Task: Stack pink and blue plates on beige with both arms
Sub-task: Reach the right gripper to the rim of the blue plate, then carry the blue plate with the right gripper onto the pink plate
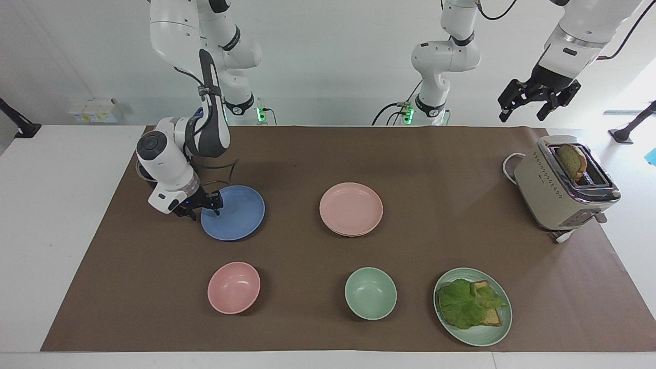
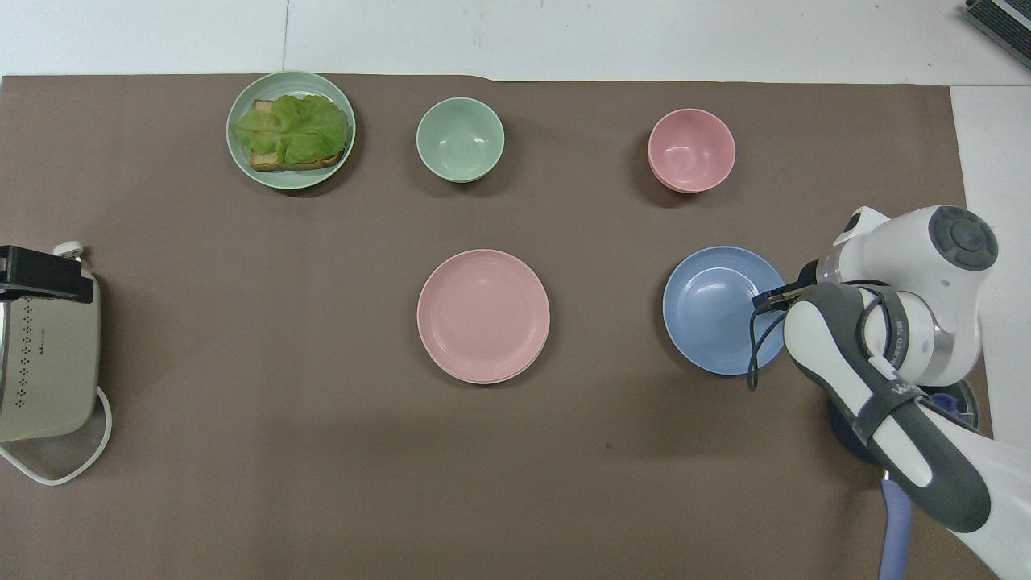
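At the right arm's end of the table, the right claw (image 1: 206, 207) is sitting at the blue plate's (image 1: 236, 214) rim, its grip unclear. Beside that, the pink plate (image 1: 351, 207) is lying on a beige plate. The toaster (image 1: 558, 192) is holding bread under the open left claw (image 1: 523, 109).
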Tool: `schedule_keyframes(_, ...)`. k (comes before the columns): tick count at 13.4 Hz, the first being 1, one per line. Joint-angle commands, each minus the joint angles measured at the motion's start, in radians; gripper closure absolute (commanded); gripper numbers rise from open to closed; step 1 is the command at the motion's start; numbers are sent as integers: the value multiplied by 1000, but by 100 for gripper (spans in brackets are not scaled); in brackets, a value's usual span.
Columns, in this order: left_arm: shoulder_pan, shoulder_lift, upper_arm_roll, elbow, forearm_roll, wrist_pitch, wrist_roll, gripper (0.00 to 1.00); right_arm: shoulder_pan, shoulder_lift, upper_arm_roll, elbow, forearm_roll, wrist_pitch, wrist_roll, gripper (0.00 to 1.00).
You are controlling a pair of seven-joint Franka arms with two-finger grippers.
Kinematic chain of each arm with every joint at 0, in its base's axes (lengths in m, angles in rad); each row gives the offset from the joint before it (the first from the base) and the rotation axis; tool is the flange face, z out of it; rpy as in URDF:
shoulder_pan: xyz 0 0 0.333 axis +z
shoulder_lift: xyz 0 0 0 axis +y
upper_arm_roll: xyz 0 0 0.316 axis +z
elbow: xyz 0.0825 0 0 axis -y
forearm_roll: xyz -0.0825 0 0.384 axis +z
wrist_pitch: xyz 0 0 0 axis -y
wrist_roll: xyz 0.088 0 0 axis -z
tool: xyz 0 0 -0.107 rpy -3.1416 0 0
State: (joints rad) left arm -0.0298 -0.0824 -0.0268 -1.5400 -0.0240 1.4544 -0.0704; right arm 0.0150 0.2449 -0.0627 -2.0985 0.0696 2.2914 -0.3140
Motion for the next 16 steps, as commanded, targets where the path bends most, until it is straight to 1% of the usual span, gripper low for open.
schedule_keyframes(1,4,-5,-2,0,13,-14,11,0,-13,-1,4,-9,24,13,-43,100)
schedule_keyframes(4,4,-5,-2,0,13,-14,11,0,-15,5,6,8,32,-7,-36,100)
schedule_keyframes(5,4,-5,-2,0,13,-14,11,0,-13,-4,6,12,32,-21,-37,100)
schedule_keyframes(7,4,-5,-2,1,13,-14,11,0,-12,-24,7,46,32,-79,-36,100)
schedule_keyframes(11,4,-5,-2,1,13,-14,11,0,6,-120,20,63,65,-144,6,100)
schedule_keyframes(12,4,-5,-4,1,13,-14,11,0,28,-143,21,75,68,-170,33,100)
schedule_keyframes(14,4,-5,-2,1,13,-14,11,0,55,-170,21,113,68,-236,102,100)
schedule_keyframes(16,4,-5,-4,0,13,-14,11,0,75,-180,23,141,70,-285,130,100)
